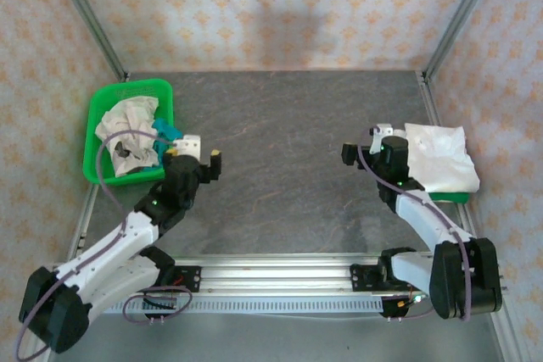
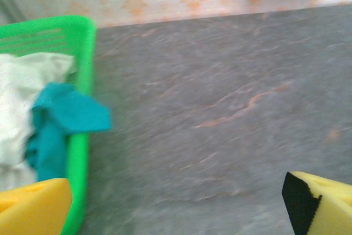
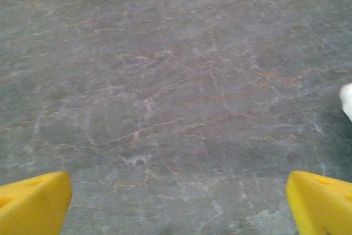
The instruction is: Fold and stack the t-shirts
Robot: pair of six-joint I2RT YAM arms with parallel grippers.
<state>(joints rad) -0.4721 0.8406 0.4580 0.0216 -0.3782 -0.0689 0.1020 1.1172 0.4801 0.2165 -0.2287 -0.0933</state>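
Note:
Crumpled cream t-shirts [image 1: 127, 129] fill the green basket [image 1: 131, 88] at the left, and a teal t-shirt [image 1: 167, 131] hangs over its right rim. In the left wrist view the teal shirt [image 2: 60, 122] drapes over the rim beside the cream cloth [image 2: 22, 97]. My left gripper [image 1: 193, 157] hovers just right of the basket, open, with nothing between its yellow fingers [image 2: 33, 207]. A folded cream t-shirt [image 1: 437, 157] lies at the right on a green mat [image 1: 454, 198]. My right gripper [image 1: 366, 142] stands open and empty just left of it, over bare table [image 3: 176, 108].
The grey stone-patterned table [image 1: 288, 142] stretches between the two arms. Metal frame posts and patterned walls close in the back and sides. A white corner of cloth [image 3: 346, 100] shows at the right edge of the right wrist view.

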